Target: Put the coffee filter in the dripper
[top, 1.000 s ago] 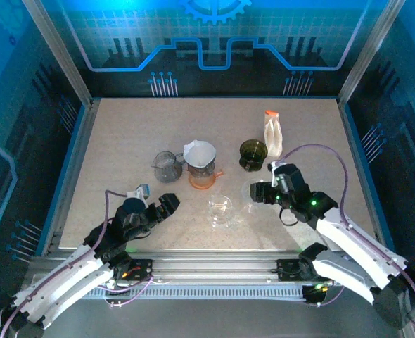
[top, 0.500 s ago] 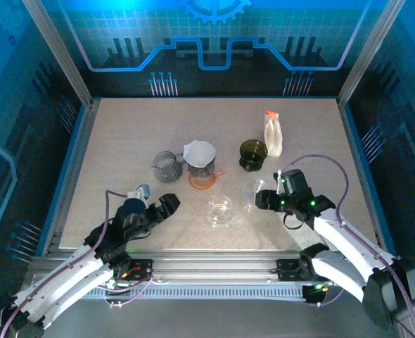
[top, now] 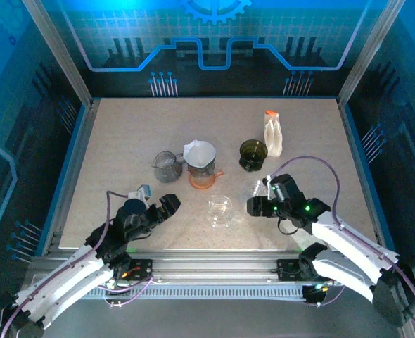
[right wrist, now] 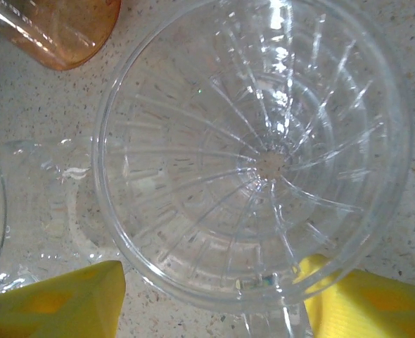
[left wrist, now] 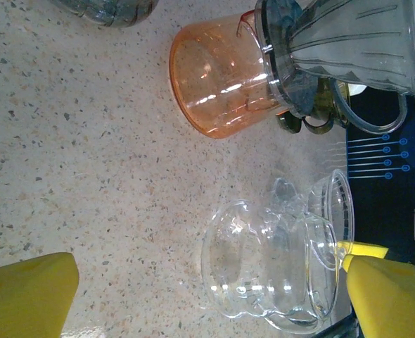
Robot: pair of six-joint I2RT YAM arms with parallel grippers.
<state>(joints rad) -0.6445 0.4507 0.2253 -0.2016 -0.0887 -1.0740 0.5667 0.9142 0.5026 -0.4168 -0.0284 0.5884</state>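
A white coffee filter [top: 199, 151] sits in a grey dripper [left wrist: 348, 42] on top of an orange cup [top: 206, 179]. An empty ribbed clear dripper [top: 257, 188] stands on the table right of the middle and spreads across the right wrist view [right wrist: 253, 151]. My right gripper [top: 252, 205] is at its near rim, open. Its yellow fingers [right wrist: 60, 303] straddle the rim and handle [right wrist: 214, 271], one finger under the glass edge. My left gripper [top: 171, 204] hangs wide open, facing a clear glass server [left wrist: 264, 271] and not touching it.
The clear server [top: 219, 209] stands just left of the right gripper. A grey glass cup [top: 167, 167], a dark green dripper [top: 252, 153] and a white packet with an orange top [top: 273, 134] stand farther back. Blue walls fence the table.
My right gripper has slid toward the near edge and a little left, settling at the clear dripper's near rim, with its jaws slightly narrower. The left arm has not moved.
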